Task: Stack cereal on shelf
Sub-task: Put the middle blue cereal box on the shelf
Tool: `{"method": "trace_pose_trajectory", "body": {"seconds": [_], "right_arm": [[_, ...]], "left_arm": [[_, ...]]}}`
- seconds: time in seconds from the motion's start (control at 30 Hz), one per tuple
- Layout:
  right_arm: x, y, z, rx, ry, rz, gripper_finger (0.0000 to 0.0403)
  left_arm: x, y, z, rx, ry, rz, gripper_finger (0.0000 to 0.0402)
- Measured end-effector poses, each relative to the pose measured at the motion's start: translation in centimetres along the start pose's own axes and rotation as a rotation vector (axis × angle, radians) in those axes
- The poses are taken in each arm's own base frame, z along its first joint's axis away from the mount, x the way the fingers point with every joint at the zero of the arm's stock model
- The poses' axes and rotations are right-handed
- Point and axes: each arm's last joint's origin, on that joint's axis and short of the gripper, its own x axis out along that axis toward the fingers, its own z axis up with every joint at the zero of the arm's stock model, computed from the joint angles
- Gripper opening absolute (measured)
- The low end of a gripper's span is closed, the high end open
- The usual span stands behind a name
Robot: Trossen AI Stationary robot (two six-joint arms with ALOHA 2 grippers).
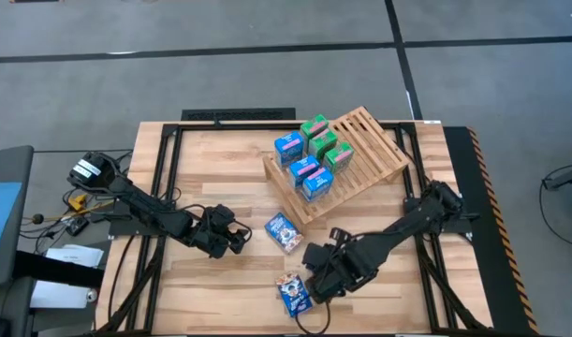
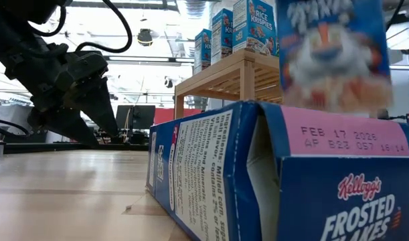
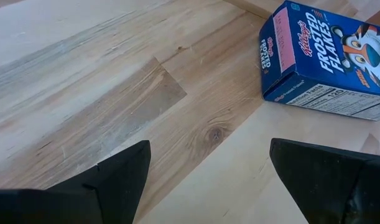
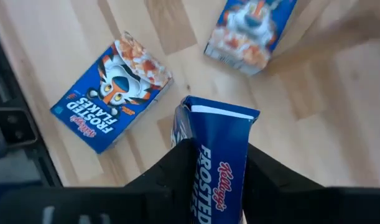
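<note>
Lighting, as I saw it: bright, even, from ceiling lamps (image 2: 145, 37); soft shadows under my arms; upright cereal box (image 2: 333, 53) blurred; far box (image 4: 252, 31) smeared; no glare

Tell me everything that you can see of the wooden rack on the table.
The rack is a rectangle of light wood made of thin parallel slats. It sits askew on the far half of the table, right of the middle. In the low view, one side is raised on wooden legs. Six small cereal boxes, three blue and three green, stand on its left part. The slats on the right are bare.
</note>
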Motion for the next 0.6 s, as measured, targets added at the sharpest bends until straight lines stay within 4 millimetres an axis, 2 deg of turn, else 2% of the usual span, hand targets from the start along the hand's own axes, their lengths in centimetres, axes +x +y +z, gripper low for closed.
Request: {"method": "trace_pose_trajectory", "body": {"seconds": [0.2, 0.33, 0.47, 0.6], "right_arm": [[-6.1, -2.2, 1.6, -0.188, 0.007, -0.023, 0.0132], [-10.7, -3.7, 2.0, -0.285, -0.102, 0.088, 0.0132], [-15.2, -7.1, 1.6, -0.253, -0.199, 0.159, 0.0132], [-18.6, -11.0, 1.1, -0.172, -0.316, 0.168, 0.0132]], "left_arm": [[0.0, 0.0, 0.0, 0.002, 0.015, -0.006, 0.0320], [0.0, 0.0, -0.1, 0.018, 0.024, -0.010, 0.0320], [0.0, 0.0, -0.1, 0.022, 0.024, -0.005, 0.0320], [0.0, 0.1, 0.0, 0.024, 0.004, 0.005, 0.0320]]}}
